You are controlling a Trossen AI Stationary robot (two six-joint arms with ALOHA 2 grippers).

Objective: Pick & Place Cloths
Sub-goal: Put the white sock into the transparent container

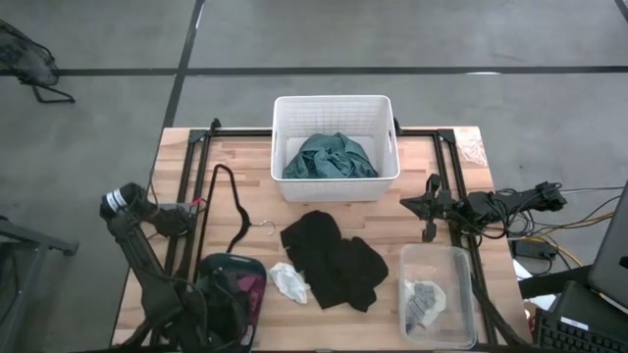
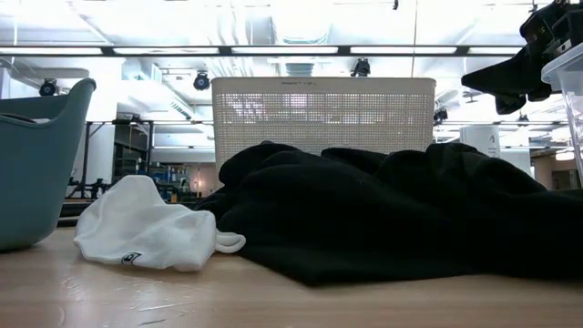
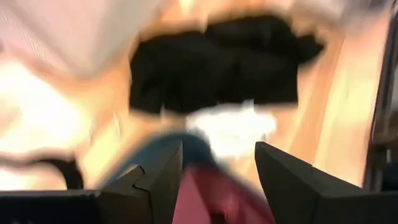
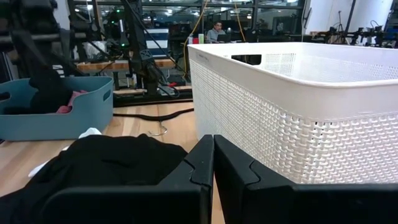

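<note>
A teal cloth (image 1: 331,157) lies in the white basket (image 1: 335,188). The black cloth (image 1: 336,257) is spread on the table's middle (image 2: 392,210), and a white cloth (image 1: 289,282) rests beside it (image 2: 146,232). A maroon cloth (image 1: 253,291) sits in the teal tub (image 1: 221,265). My left gripper (image 3: 217,180) hangs open over it, above the tub (image 1: 234,296). A grey cloth (image 1: 424,299) lies in a clear bin. My right gripper (image 4: 213,163) is shut, in the air right of the basket (image 1: 428,208), pointing level to the left, above the black cloth (image 4: 106,158). My left gripper stands open over the maroon cloth (image 3: 214,199) in the tub, coming from above; the view is blurred, and I cannot tell whether its fingers (image 3: 163,177) touch the cloth.
A clear plastic bin (image 1: 461,257) stands at the table's near right (image 2: 569,91). A black hanger (image 1: 235,211) lies left of the basket. Cables trail off the table's right edge (image 1: 530,201). Bare wood shows between the basket and the black cloth.
</note>
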